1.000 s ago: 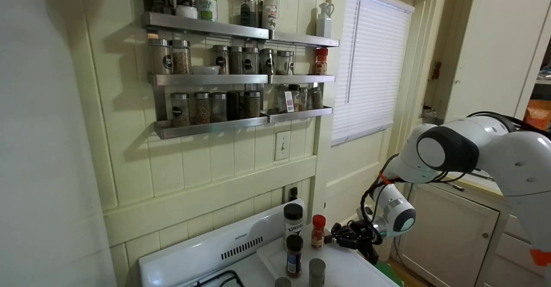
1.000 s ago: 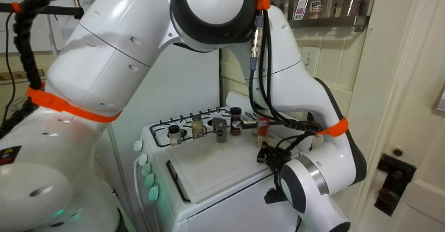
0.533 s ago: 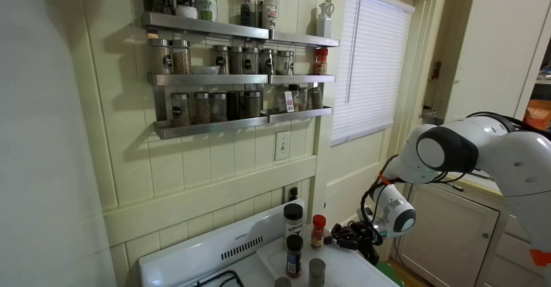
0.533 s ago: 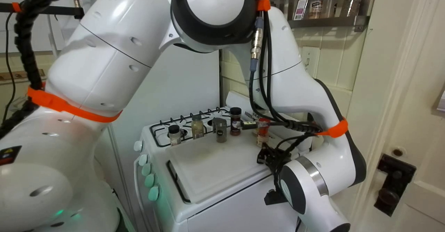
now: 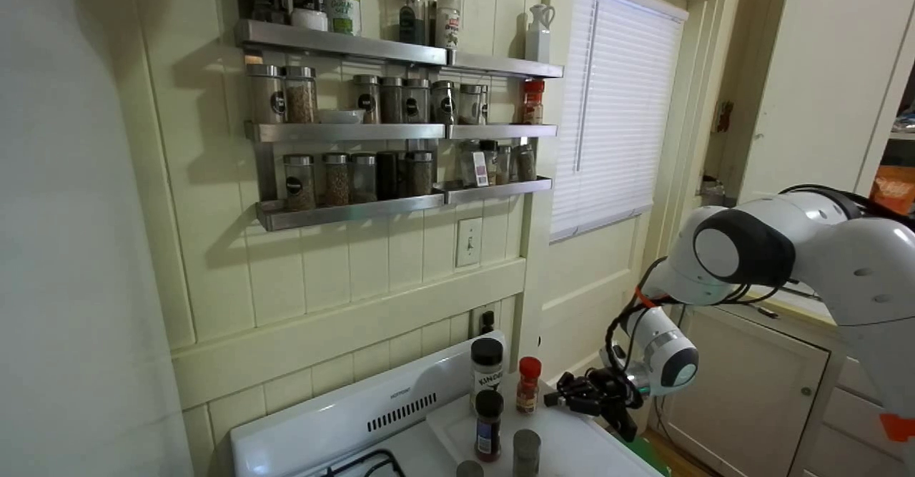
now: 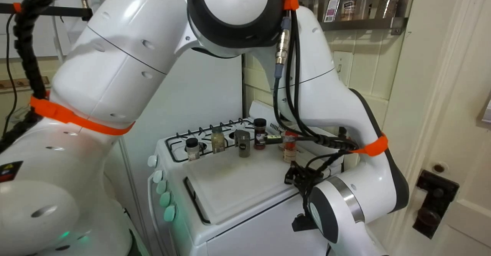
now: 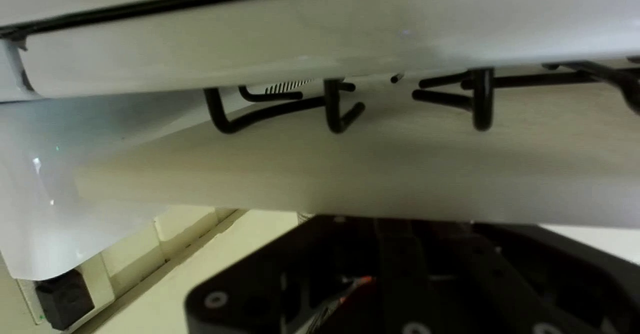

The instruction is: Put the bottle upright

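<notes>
The bottle (image 6: 258, 134), reddish-bodied and dark-capped, stands upright on the bench (image 6: 230, 181), toward its edge by the burner grates (image 7: 482, 101). The gripper (image 5: 555, 388) sits low at the opposite edge, well apart from the bottle, its jaws shut, tips together. Near those tips, toward the corner by the white back panel (image 5: 336, 428), a red-capped shaker (image 5: 528, 387) stands upright too

In an exterior view a grey-topped jar (image 5: 527, 452) near the worktop's (image 5: 577, 448) left edge is cut off, the fingers (image 5: 552, 399) too small to judge.
</notes>
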